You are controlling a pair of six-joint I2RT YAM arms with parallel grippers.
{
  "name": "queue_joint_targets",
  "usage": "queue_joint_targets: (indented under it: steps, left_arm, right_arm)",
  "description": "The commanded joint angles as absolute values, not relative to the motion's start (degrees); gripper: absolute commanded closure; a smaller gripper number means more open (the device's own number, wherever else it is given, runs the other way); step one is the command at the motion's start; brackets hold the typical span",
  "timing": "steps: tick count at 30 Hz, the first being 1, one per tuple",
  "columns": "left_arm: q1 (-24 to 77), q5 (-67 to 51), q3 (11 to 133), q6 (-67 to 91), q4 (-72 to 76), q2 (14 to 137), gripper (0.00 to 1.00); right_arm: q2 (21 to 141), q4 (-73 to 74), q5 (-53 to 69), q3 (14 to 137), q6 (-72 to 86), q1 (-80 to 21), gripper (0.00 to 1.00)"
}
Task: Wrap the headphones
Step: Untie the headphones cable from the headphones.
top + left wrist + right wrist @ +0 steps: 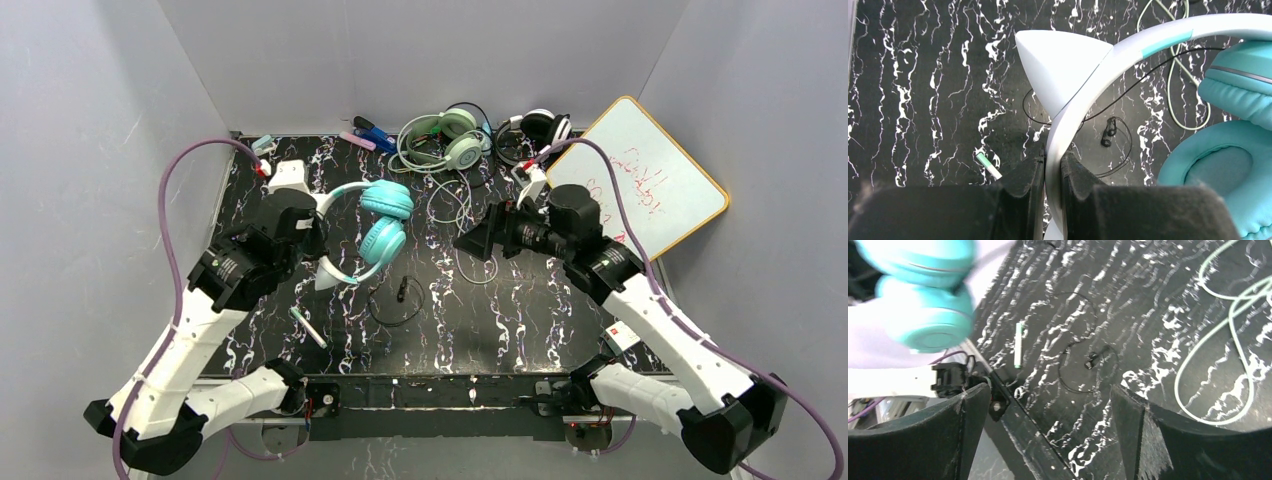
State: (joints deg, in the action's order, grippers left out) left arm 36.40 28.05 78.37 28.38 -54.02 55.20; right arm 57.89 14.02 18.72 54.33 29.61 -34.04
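Black marbled table [560, 320], teal headphones [385, 220] with white cat-ear band [1128, 65] left of centre, left claw [1053, 159] clenched on the band, right claw [1048, 390] spread wide and empty, thin black cable [400, 305] looped nearby

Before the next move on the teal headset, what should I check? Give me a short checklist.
1. Left tool shut on headset band: ok.
2. Right tool open and empty: ok.
3. Black cable wrapped up: not ok, it lies loose on the table.
4. Plug lying free to grab: ok.
5. Black cable clear of the pale cable: cannot tell.
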Motion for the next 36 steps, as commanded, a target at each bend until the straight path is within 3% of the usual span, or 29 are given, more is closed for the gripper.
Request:
queue_joint_targets:
  steps: [1, 5, 9, 13, 16, 20, 21, 36]
  left_arm:
    - [36.5, 27.2, 77.3, 30.3, -49.2, 54.3, 1.0]
    - [36.5, 26.3, 76.6, 30.6, -48.4, 55.5, 1.0]
    - [36.5, 29.2, 76.0, 31.2, -49.0, 57.1, 1.0]
    - [36.5, 33.2, 74.9, 33.8, -49.3, 58.0, 1.0]
    - [36.5, 33.7, 74.0, 34.4, -48.0, 58.5, 1.0]
    - [36.5, 33.7, 73.1, 34.4, -47.0, 59.3, 1.0]
    - [36.5, 33.5, 72.8, 34.2, -46.5, 59.3, 1.0]
    - [36.5, 38.1, 68.9, 35.1, -43.7, 57.1, 1.0]
  right_arm:
    - [55.6, 10.6, 25.6, 58.8, 30.6, -34.8, 0.01]
    - [56.0, 4.8, 25.1, 60.2, 35.3, -38.0, 0.01]
    - [60.5, 10.6, 12.0, 68.2, 34.9, -46.3, 0.01]
    - [67.2, 14.7, -0.4, 75.9, 34.3, -55.7, 0.19]
    - [70.8, 10.7, -0.5, 77.4, 34.4, -59.1, 0.57]
    - [75.0, 7.2, -0.7, 79.5, 34.2, -60.8, 0.94]
    - [76.3, 7.2, -1.5, 80.4, 34.0, -61.0, 0.99]
    - [97.2, 30.7, -26.4, 101.4, 34.6, -64.4, 0.99]
